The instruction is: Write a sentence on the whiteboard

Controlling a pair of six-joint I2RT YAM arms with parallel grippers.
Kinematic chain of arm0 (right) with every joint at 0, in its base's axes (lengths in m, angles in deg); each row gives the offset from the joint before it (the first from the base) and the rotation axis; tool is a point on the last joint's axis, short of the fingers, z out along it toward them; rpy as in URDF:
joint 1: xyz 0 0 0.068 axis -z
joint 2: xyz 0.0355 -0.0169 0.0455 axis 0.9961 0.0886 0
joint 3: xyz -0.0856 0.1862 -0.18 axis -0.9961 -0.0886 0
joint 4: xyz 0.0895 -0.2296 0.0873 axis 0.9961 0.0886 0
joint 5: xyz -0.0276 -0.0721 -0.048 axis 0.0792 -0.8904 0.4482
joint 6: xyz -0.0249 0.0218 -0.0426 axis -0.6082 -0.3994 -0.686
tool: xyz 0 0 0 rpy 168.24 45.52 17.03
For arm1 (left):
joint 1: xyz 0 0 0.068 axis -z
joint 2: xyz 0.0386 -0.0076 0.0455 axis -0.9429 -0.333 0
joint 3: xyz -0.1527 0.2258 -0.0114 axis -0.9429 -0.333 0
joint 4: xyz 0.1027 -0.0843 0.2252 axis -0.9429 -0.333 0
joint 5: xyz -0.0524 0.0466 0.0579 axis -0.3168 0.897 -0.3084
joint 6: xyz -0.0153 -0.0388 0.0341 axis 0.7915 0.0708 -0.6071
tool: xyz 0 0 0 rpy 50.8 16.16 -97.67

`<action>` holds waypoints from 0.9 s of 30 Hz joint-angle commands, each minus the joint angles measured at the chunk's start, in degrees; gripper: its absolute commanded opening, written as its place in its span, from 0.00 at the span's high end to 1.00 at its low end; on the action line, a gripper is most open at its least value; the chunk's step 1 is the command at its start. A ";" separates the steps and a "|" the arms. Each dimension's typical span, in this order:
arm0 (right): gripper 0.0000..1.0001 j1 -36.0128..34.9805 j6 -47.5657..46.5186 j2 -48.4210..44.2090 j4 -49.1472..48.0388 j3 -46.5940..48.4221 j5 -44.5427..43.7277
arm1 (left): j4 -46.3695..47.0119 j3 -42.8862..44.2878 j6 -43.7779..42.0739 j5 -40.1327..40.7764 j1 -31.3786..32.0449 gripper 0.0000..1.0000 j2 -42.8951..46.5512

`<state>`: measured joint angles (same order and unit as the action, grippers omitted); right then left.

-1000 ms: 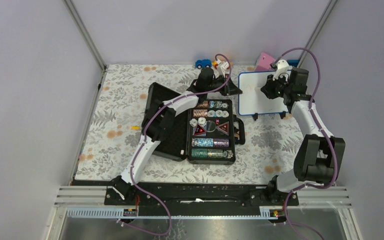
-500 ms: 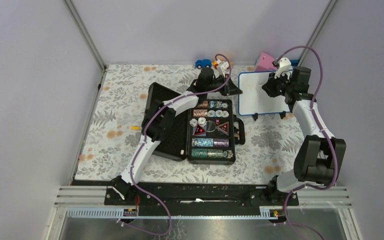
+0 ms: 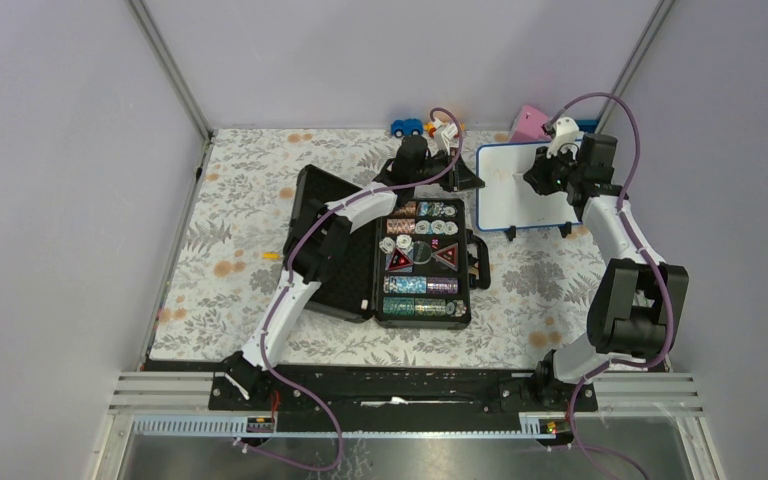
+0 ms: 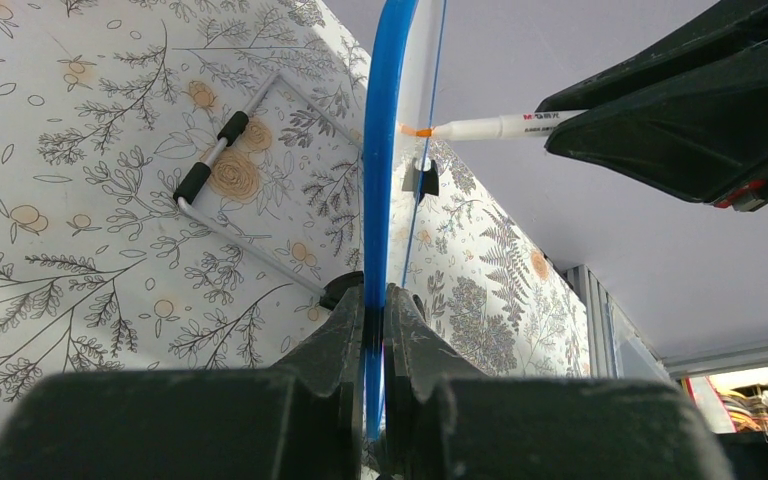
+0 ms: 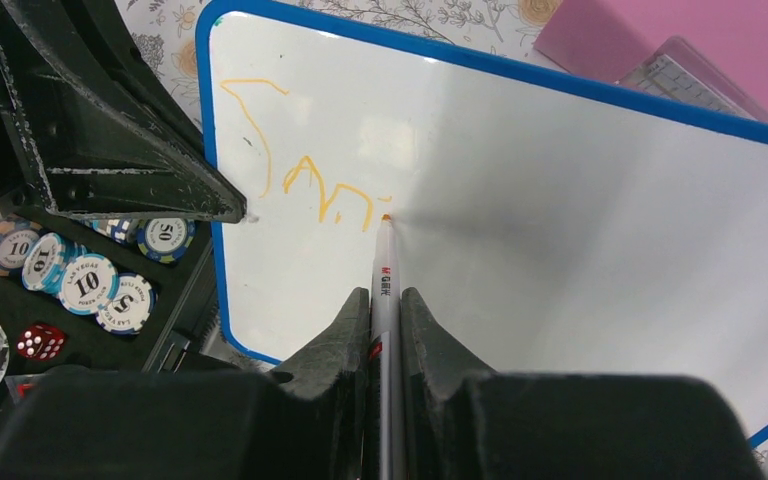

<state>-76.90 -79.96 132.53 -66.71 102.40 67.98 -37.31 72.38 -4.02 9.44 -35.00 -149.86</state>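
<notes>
The whiteboard with its blue frame stands at the back right of the table, also in the right wrist view. My left gripper is shut on its blue edge. My right gripper is shut on a white marker whose orange tip touches the board. Faint orange handwriting, the sentence, runs from the board's upper left to the tip. In the left wrist view the marker meets the board from the right. In the top view the right gripper is over the board's right part.
An open black case of poker chips and dice lies left of the board; its chips show near the board's edge. A pink wedge sits behind the board. A blue toy car is at the back edge.
The right arm has shifted slightly over the board with the marker; the left arm and the board have stayed put.
</notes>
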 commanded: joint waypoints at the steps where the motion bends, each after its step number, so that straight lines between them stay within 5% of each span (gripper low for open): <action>1: 1.00 0.25 -0.53 1.02 -2.61 2.99 -2.21 | 2.01 -0.48 0.42 -1.37 0.40 1.00 -0.14; 27: 1.00 0.34 -3.25 -0.43 -1.14 -0.05 -0.99 | 2.10 -0.70 0.43 -1.46 0.40 1.00 -0.04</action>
<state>-76.86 -81.32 132.90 -67.52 103.30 67.82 -37.29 72.38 -3.96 9.48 -35.00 -149.86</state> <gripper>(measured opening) 0.168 0.069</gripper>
